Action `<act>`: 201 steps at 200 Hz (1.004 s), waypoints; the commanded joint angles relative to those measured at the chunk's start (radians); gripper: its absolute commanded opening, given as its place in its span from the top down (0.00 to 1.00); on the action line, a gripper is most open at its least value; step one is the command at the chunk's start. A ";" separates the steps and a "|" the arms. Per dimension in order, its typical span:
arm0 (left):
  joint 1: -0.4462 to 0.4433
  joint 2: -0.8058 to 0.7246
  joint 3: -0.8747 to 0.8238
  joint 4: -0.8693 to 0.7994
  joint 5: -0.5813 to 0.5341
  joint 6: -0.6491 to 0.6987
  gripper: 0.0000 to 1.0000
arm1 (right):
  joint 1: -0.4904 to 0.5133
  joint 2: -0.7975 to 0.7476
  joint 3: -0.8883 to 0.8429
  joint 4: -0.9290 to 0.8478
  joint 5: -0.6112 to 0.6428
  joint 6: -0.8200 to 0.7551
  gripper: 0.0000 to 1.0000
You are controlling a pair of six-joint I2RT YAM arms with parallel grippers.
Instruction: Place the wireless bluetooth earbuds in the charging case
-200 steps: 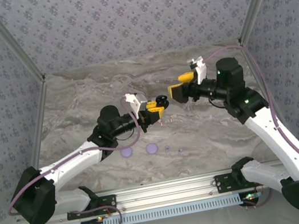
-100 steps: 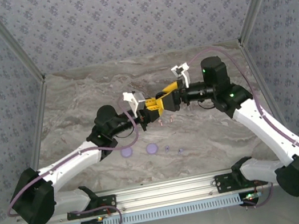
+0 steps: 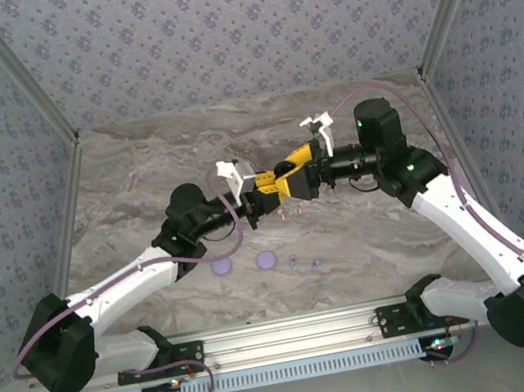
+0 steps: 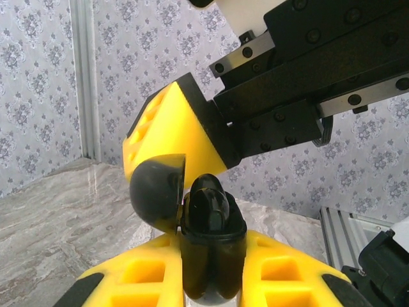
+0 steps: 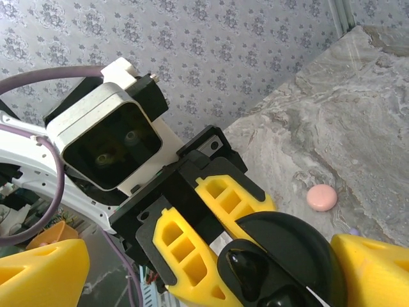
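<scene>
Left gripper (image 4: 213,268) fingers pinched narrow on glossy black round plastic charging case (image 5: 287,249), lid up. Right gripper (image 3: 291,177) fingers spread wide, straddling case; contact unclear.

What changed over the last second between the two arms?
The right gripper swung left toward the left gripper and now sits with its jaws open on either side of the black case. Nothing was grabbed or released. The left gripper stayed shut on the case, and the lilac discs on the table kept their places.

Charging case (image 4: 211,259) within left pincer (image 4: 211,289)
</scene>
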 commanded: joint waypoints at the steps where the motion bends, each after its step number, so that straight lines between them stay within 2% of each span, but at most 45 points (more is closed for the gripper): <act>1: 0.001 -0.001 0.028 -0.024 0.000 0.018 1.00 | 0.005 -0.042 0.026 -0.046 -0.007 -0.048 0.02; 51: 0.001 -0.003 0.019 -0.022 -0.006 0.015 1.00 | 0.004 -0.052 0.023 -0.093 0.061 -0.075 0.02; 69: 0.002 -0.003 0.022 -0.032 -0.023 0.011 1.00 | 0.000 -0.063 0.042 -0.133 0.180 -0.095 0.01; 93: 0.002 0.004 0.051 -0.136 -0.080 0.014 1.00 | -0.007 -0.102 0.042 -0.161 0.450 -0.101 0.00; 112: 0.011 0.026 0.074 -0.216 -0.137 0.000 1.00 | -0.039 -0.143 -0.001 -0.133 0.543 -0.084 0.00; 132: 0.070 0.079 0.107 -0.283 -0.160 -0.086 1.00 | -0.090 -0.178 -0.049 -0.113 0.595 -0.039 0.00; 161: 0.193 0.216 0.202 -0.392 -0.114 -0.249 1.00 | -0.122 -0.202 -0.088 -0.137 0.676 -0.006 0.00; 184: 0.259 0.351 0.312 -0.501 -0.060 -0.307 1.00 | -0.125 -0.203 -0.101 -0.150 0.701 -0.004 0.00; 201: 0.292 0.451 0.407 -0.618 -0.077 -0.326 1.00 | -0.126 -0.201 -0.109 -0.153 0.714 0.004 0.00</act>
